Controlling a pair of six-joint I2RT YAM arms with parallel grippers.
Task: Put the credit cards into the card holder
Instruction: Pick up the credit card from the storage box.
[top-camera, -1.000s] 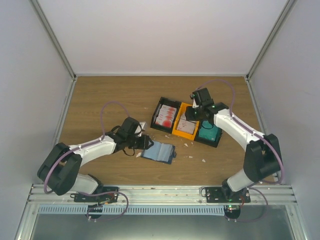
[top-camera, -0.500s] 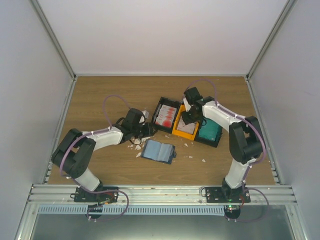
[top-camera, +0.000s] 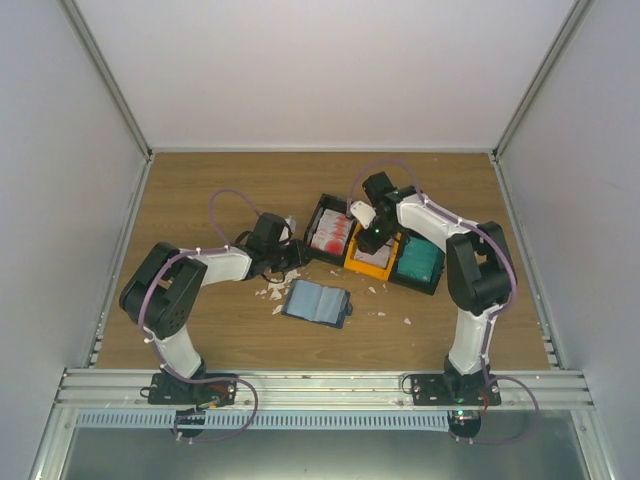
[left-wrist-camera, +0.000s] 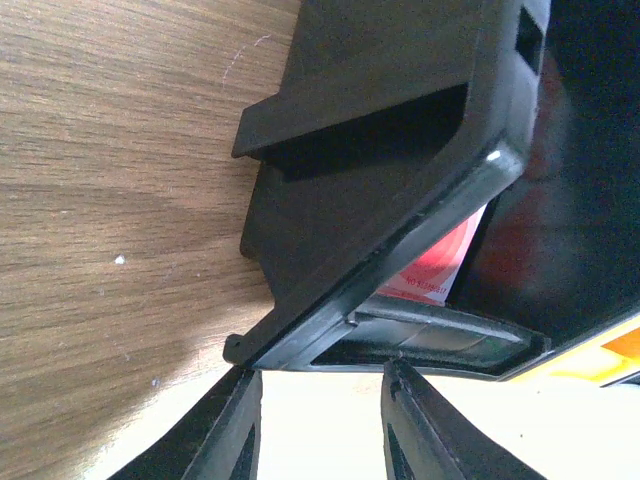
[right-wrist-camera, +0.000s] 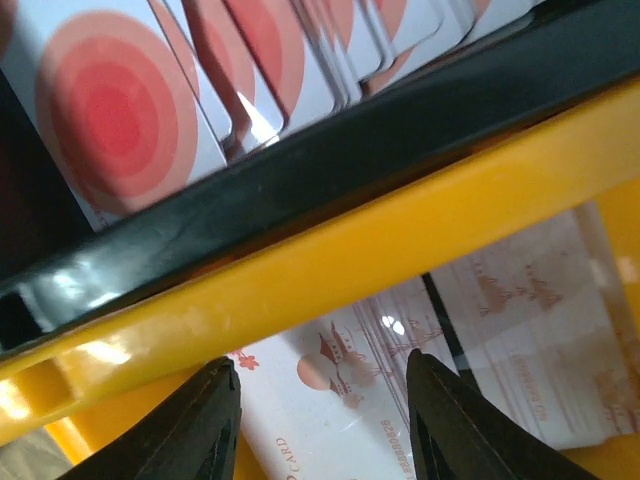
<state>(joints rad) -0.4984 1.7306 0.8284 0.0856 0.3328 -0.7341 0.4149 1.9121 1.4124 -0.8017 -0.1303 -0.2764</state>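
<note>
**Card holder lies open; both grippers at the trays, jaws apart**

The wooden table (top-camera: 200, 190) carries three trays in a row at mid-depth, running down to the right: black tray (top-camera: 322, 222), orange tray (top-camera: 352, 262), and a third tray (top-camera: 418, 265) with teal contents.

The card holder (top-camera: 317, 302) lies flat and open on the table, just nearer the arms than the trays and apart from them. Its blue-grey inside faces up. Its long axis runs left to right, dipping slightly towards the right.

Red-and-white credit cards (right-wrist-camera: 110, 110) lie overlapping, faces up, in the black tray. Paler cards (right-wrist-camera: 350, 400) lie flat in the orange tray.

The left gripper (left-wrist-camera: 320, 430) sits at the black tray's left wall, fingers apart. Whether anything lies between them cannot be told.

The right gripper (right-wrist-camera: 320, 420) hangs over the orange tray, fingers apart and clear of the cards.

White scraps (top-camera: 268, 293) lie left of the holder.
</note>
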